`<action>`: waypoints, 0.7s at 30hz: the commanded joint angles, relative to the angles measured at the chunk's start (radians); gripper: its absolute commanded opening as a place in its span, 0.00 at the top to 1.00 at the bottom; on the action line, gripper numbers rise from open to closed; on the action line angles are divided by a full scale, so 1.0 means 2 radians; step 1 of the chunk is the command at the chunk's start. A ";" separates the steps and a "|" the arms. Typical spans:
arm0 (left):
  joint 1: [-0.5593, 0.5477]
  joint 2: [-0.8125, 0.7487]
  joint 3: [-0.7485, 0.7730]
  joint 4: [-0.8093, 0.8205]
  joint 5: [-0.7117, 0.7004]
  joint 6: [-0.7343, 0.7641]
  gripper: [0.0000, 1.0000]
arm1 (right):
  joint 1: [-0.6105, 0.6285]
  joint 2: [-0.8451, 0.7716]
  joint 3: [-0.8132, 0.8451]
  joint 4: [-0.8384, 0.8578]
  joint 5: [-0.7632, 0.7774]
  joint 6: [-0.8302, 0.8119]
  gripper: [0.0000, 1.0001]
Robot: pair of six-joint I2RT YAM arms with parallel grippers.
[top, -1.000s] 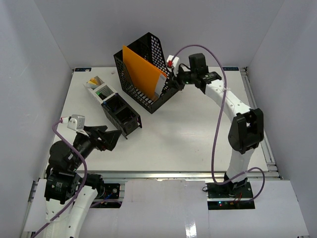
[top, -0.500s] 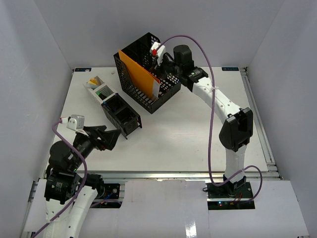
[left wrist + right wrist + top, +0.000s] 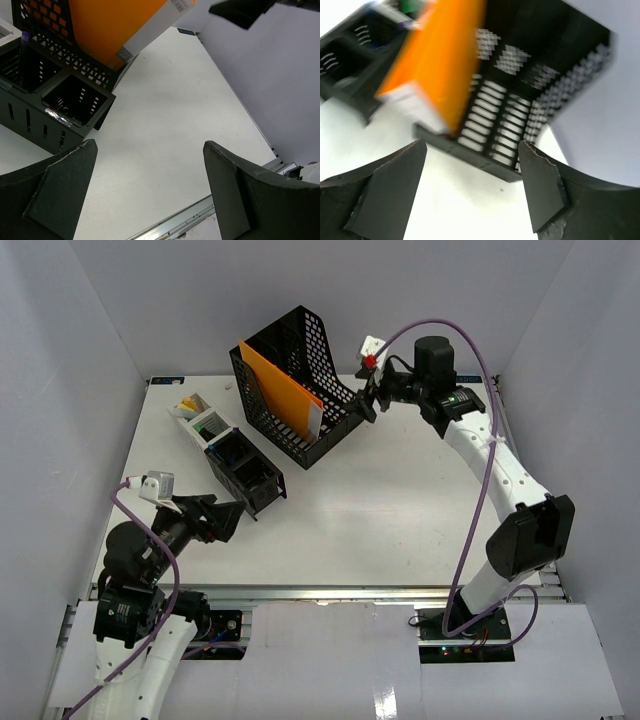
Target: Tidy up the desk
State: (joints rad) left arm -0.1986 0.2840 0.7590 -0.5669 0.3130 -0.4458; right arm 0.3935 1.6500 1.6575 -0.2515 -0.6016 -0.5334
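1. The white desk [image 3: 400,510] is being viewed from above, stretching from the two arm bases to the far wall.
2. A black mesh file holder [image 3: 300,340] is standing upright on the desk's far middle.
3. A long black compartment organizer [image 3: 245,475] is resting on the desk's left part, running diagonally, just beside the holder.
4. An orange folder [image 3: 275,390] is being kept inside the holder, leaning.
5. The right hand [image 3: 362,405] is being held open at the holder's right end, with nothing gripped.
6. The left hand [image 3: 228,520] is being held wide open and unloaded near the organizer's near end.
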 commanded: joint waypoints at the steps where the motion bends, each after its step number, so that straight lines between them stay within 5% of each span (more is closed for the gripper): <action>1: -0.001 -0.006 -0.007 0.010 0.004 -0.004 0.02 | 0.019 -0.019 -0.062 -0.096 -0.139 -0.144 0.12; 9: -0.001 -0.015 -0.012 0.010 0.004 -0.004 0.02 | 0.059 0.002 -0.084 0.043 -0.049 -0.034 0.10; 16: -0.001 -0.021 -0.010 0.004 0.004 -0.006 0.02 | 0.073 0.052 -0.045 0.124 0.022 0.087 0.22; 18: -0.001 -0.023 -0.010 0.004 0.003 -0.006 0.02 | 0.078 0.063 -0.039 0.142 0.032 0.105 0.32; 21: -0.001 -0.023 -0.009 0.003 0.002 -0.006 0.02 | 0.090 0.077 -0.023 0.153 0.046 0.112 0.59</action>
State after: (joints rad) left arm -0.1986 0.2425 0.7425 -0.5573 0.3145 -0.4518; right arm 0.5404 1.7745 1.5334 -0.0681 -0.5799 -0.4054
